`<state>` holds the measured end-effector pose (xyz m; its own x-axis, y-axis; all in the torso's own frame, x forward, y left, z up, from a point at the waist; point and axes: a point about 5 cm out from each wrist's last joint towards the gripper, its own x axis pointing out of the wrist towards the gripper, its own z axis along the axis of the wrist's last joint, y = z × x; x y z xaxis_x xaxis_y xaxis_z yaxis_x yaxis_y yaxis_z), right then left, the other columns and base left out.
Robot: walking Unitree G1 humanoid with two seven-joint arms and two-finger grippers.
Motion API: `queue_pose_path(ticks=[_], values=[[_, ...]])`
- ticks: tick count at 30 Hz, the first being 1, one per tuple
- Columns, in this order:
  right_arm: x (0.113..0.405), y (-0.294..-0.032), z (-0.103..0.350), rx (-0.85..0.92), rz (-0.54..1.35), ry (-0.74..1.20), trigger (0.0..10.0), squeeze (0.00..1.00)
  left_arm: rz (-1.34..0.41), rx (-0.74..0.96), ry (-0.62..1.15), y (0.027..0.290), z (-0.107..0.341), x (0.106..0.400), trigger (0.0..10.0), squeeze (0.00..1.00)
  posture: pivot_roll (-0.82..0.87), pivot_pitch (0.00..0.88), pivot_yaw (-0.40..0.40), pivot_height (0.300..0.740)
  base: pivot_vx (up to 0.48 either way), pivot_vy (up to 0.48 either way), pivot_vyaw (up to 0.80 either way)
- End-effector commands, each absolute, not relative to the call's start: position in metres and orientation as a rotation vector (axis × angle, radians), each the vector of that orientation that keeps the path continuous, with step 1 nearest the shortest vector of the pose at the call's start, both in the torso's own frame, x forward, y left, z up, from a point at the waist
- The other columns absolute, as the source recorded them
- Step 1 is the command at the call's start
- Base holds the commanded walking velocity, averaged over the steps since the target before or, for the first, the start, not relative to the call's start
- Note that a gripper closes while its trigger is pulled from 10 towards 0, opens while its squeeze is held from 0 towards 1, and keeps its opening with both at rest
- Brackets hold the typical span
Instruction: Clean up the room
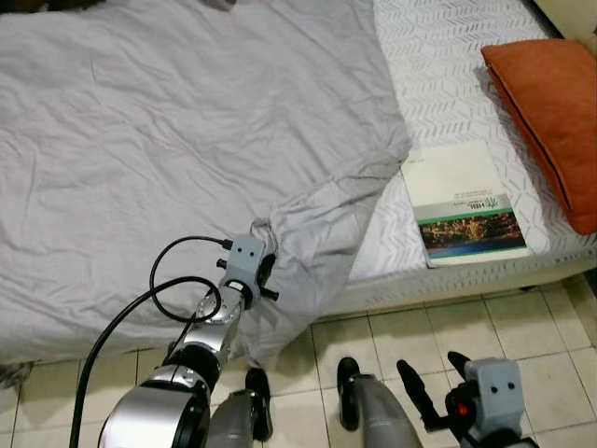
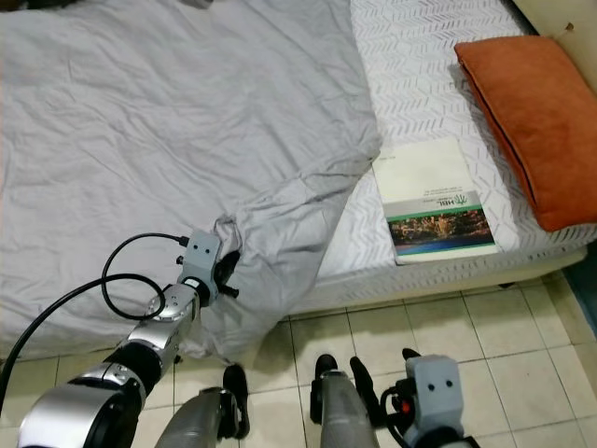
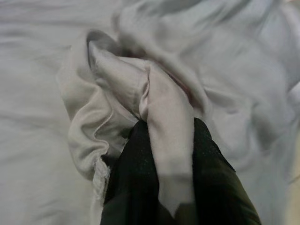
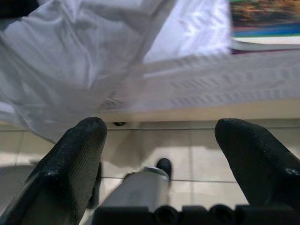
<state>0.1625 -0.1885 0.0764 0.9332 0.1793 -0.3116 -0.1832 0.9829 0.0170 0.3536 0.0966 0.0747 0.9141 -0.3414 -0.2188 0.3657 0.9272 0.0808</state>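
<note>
Blanket, grey and crumpled, covers most of the bed, one corner hanging over the edge toward the tiled floor. The left gripper grips that corner; a book and an orange pillow lie on the bare sheet. In the left wrist view, the fingers are clamped on a thin fold, which could slip out under a hard pull. In the right wrist view, the right gripper hangs high over the floor, fingers wide apart and empty.

The book lying on the bed carries small print just above its picture band; it seems to read "HSL" beside a logo, though the remaining lines are illegible.
</note>
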Motion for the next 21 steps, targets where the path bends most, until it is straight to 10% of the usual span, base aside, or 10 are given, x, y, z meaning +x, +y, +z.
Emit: queue_pose_path(ticks=[1, 21], values=[[0.156, -0.187, 0.069, 0.0, 0.182, 0.354, 10.0, 0.0, -0.404, 0.132, 0.239, 0.091, 0.067, 0.348, 10.0, 0.0, -0.29, 0.347, 0.041, 0.74, 0.0, -0.48, 0.0], [0.134, -0.192, 0.065, -0.012, 0.151, 0.401, 10.0, 0.0, -0.77, 0.242, 0.366, 0.007, 0.036, 0.303, 10.0, 0.0, -0.35, 0.361, 0.06, 0.74, 0.0, -0.43, 0.0]])
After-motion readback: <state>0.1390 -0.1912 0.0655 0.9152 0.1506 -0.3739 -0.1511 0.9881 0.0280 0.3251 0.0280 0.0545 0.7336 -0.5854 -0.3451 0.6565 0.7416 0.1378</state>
